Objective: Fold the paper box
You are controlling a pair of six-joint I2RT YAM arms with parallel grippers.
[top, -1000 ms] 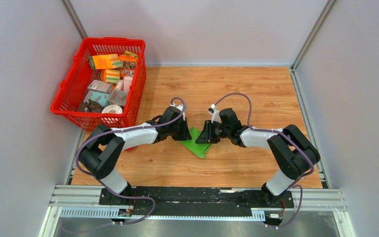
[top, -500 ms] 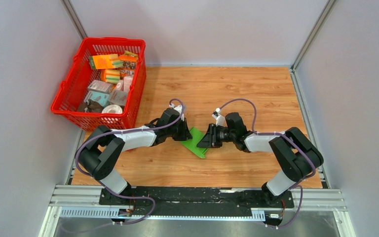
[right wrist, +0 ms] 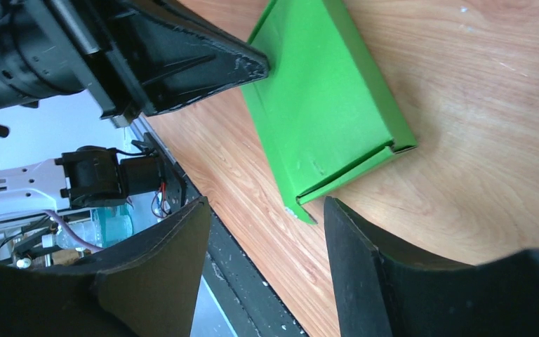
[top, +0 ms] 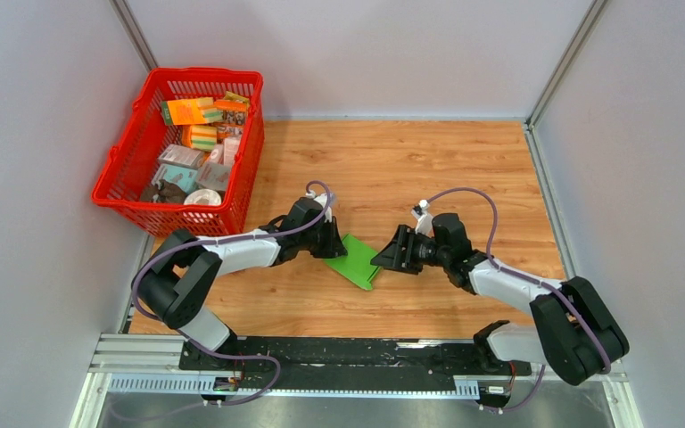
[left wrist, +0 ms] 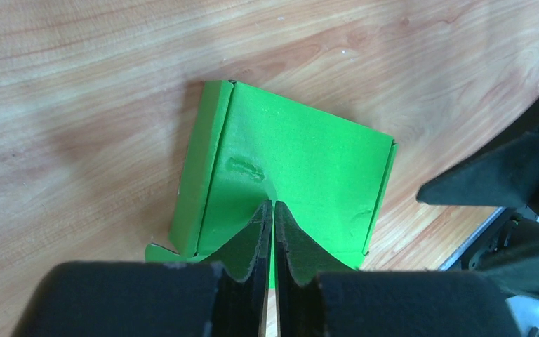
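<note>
The paper box (top: 353, 259) lies flattened on the wooden counter (top: 428, 160), near its middle and between the tips of the two arms. In the left wrist view the paper box (left wrist: 302, 161) shows a broad green top panel with a narrow folded strip along one side and a small flap peeking out at the near corner; a shallow dent marks the panel. In the right wrist view the paper box (right wrist: 323, 105) looks like a thin, slightly open sleeve, one corner flap sticking out at the near end.

The left jaws are pressed together, their tips resting on the green panel near its edge; whether any card sits between them cannot be told. The left arm (top: 241, 248) reaches in low from the left.

The right jaws are spread wide, just beside the box's right end and not gripping it. The right arm (top: 499, 278) stretches in from the right.

A red basket (top: 120, 169) of small packages stands at the counter's far left corner, well apart from the box
</note>
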